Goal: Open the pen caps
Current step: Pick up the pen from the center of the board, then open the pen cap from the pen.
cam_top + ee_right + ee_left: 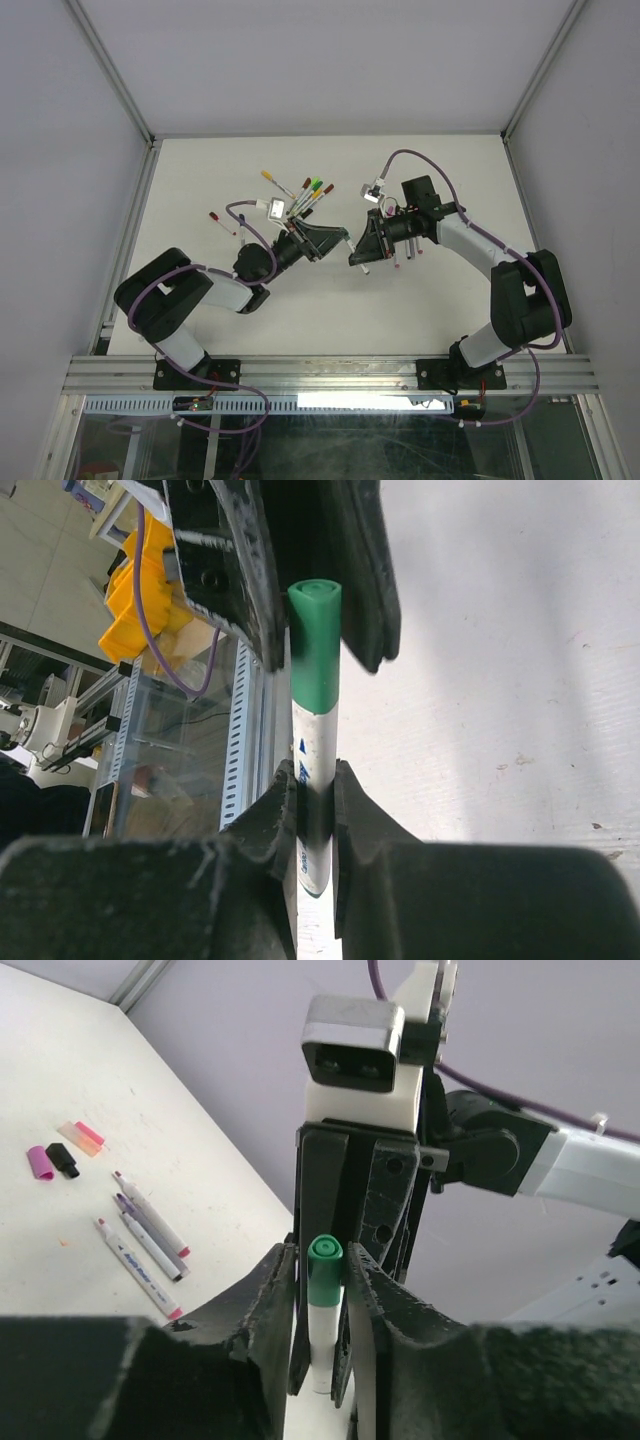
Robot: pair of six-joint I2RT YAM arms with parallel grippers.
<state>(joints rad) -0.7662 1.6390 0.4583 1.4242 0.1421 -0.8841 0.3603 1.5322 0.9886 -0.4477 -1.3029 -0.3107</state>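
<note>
A green pen is held between my two grippers above the table. Its green cap (325,1270) sits between the left gripper's fingers (272,1295), which are opening around it. The white barrel (314,750) runs down into the right gripper (315,785), which is shut on it. In the right wrist view the cap (315,645) is still seated on the barrel. In the top view the left gripper (340,241) and right gripper (359,254) meet tip to tip at mid-table. Several other pens (305,194) lie fanned out behind them.
A red-tipped pen (222,222) lies alone at the left. Three uncapped pens (148,1235) and loose pink (40,1163), black (62,1160) and pink-orange (82,1138) caps lie on the table beside the right arm (470,240). An aluminium rail (320,372) runs along the near edge.
</note>
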